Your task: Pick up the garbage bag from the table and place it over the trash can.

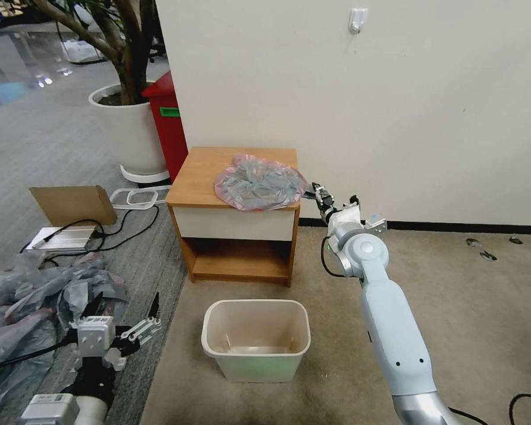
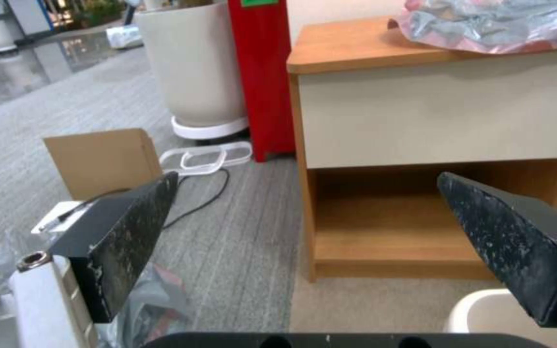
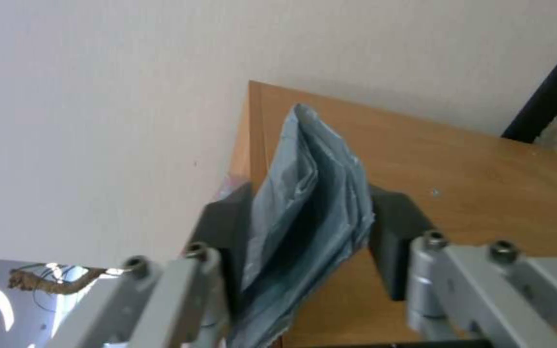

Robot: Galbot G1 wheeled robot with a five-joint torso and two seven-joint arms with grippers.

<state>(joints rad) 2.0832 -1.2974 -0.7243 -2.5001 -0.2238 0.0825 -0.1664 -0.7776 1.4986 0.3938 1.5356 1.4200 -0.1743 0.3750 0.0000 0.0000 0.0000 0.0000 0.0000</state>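
At table (image 1: 203,177) edge, right claw (image 1: 317,193) closing on garbage bag (image 1: 259,183); left claw (image 1: 144,321) spread.

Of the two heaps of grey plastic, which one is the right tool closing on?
The garbage bag on the table, grey with a pink rim; the right tool is closing on its edge. The larger grey plastic sheeting lies on the floor.

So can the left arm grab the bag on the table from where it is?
Probably not yet. The left gripper hangs open and low by the floor, while the garbage bag lies up on the table, and the right gripper is already closing on its edge.
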